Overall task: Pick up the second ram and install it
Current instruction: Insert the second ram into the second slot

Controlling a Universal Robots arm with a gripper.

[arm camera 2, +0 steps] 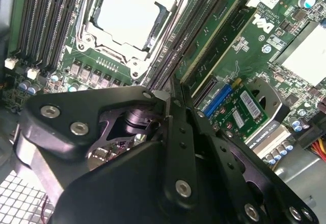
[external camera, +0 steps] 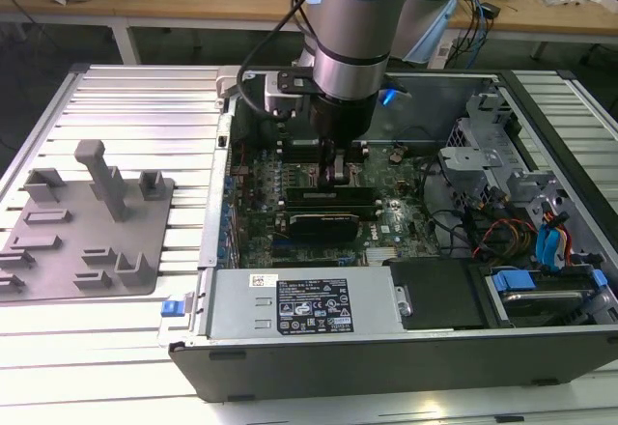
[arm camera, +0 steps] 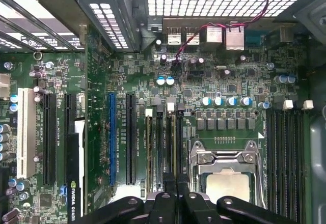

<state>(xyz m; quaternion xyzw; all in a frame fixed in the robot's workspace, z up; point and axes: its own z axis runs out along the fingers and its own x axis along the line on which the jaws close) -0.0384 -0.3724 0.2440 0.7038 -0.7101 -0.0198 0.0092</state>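
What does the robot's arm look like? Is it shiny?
A little. The arm is a fat round tube, silvery grey with a pale blue part on top and a black band lower down. A black cable loops beside it. Its end effector is made of black angular plates dotted with round silver screws.

Gripper (arm camera: 176,184) at RAM slots (arm camera: 165,142); CPU socket (arm camera: 226,175) at its 2 o'clock, blue slot (arm camera: 112,137) at 10, red wire (arm camera: 224,24) at 12.
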